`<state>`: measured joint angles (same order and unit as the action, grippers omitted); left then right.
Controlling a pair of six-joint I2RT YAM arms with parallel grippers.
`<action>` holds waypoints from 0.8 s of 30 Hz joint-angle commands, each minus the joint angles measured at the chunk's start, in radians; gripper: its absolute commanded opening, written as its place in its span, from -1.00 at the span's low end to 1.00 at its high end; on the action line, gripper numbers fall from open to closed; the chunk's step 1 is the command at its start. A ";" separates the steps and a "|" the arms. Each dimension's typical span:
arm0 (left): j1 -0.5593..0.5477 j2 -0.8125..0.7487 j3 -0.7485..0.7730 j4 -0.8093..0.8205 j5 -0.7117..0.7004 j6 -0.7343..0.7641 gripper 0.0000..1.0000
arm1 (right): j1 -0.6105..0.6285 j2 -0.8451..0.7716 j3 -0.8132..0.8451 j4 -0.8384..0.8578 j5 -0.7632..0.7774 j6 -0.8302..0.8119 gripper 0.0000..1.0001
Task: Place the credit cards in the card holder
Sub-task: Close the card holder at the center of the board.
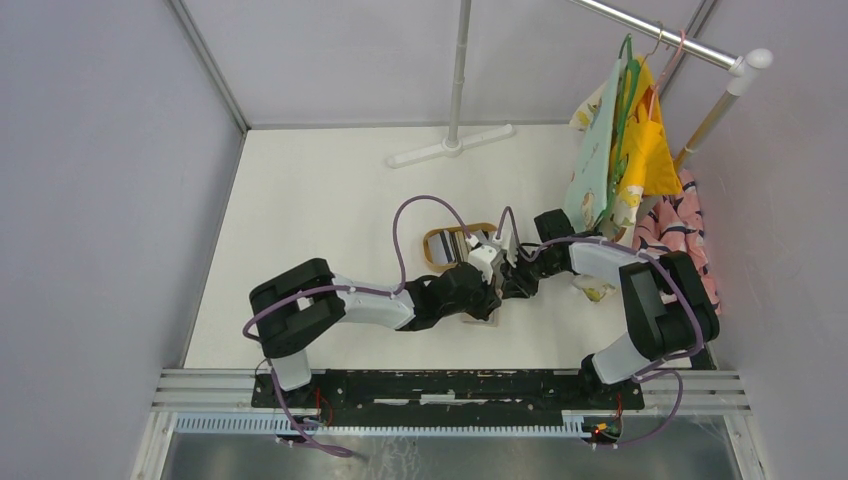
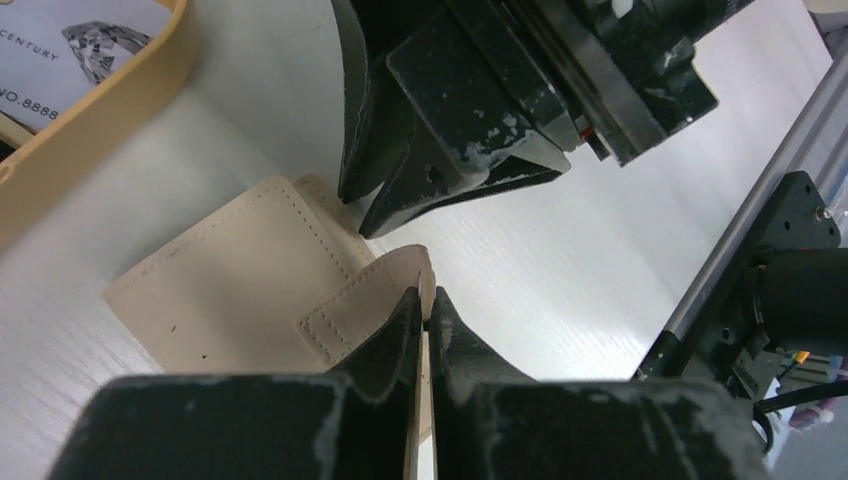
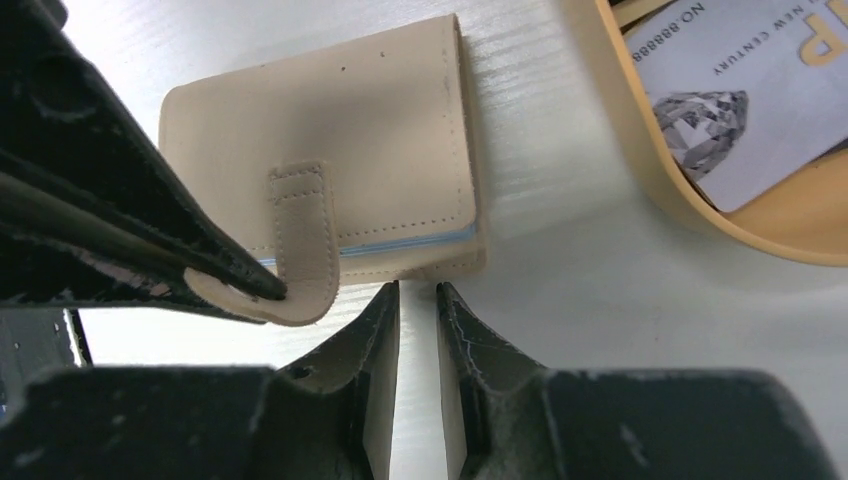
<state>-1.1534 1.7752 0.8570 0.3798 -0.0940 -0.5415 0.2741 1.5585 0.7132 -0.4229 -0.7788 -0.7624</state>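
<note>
Beige folding card holder (image 3: 330, 150): my left gripper (image 2: 428, 300) pinches its strap (image 3: 303, 230), right gripper (image 3: 418, 295) parted beside it; strap may slip.

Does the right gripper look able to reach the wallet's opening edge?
Probably yes: the right gripper hangs just off that edge of the wallet with nothing between, and the left gripper only pinches the strap.
</note>
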 commanded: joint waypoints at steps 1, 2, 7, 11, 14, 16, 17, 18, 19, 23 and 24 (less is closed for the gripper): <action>-0.004 0.033 0.010 0.075 0.013 -0.045 -0.70 | -0.021 -0.065 0.016 0.042 0.056 0.054 -0.48; -0.005 0.040 0.011 0.078 0.016 -0.046 -0.62 | -0.030 -0.086 0.012 0.058 0.058 0.062 -0.48; -0.005 0.054 0.000 0.096 0.030 -0.047 -0.35 | -0.056 -0.183 -0.036 0.126 0.000 0.098 -0.47; -0.004 0.048 -0.029 0.150 0.062 -0.041 -0.14 | -0.059 -0.178 -0.046 0.124 -0.143 0.089 -0.47; -0.004 0.043 -0.049 0.205 0.108 -0.032 0.01 | -0.059 -0.144 -0.050 0.134 -0.259 0.120 -0.47; -0.003 0.047 -0.056 0.231 0.136 -0.026 0.05 | -0.058 -0.109 -0.053 0.157 -0.303 0.161 -0.48; -0.003 0.050 -0.060 0.245 0.149 -0.022 0.07 | -0.058 -0.096 -0.054 0.167 -0.313 0.180 -0.49; -0.003 0.053 -0.063 0.260 0.163 -0.021 0.08 | -0.058 -0.080 -0.058 0.181 -0.323 0.203 -0.51; -0.005 0.056 -0.065 0.273 0.175 -0.020 0.09 | -0.058 -0.069 -0.061 0.193 -0.330 0.224 -0.52; -0.004 0.058 -0.068 0.316 0.225 -0.018 0.12 | -0.054 -0.043 -0.077 0.249 -0.318 0.292 -0.56; -0.004 0.057 -0.069 0.320 0.233 -0.018 0.13 | -0.051 -0.040 -0.080 0.265 -0.294 0.307 -0.57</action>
<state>-1.1542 1.8267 0.7933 0.5892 0.0689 -0.5632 0.2161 1.5078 0.6437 -0.2539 -1.0454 -0.5472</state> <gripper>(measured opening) 0.558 0.226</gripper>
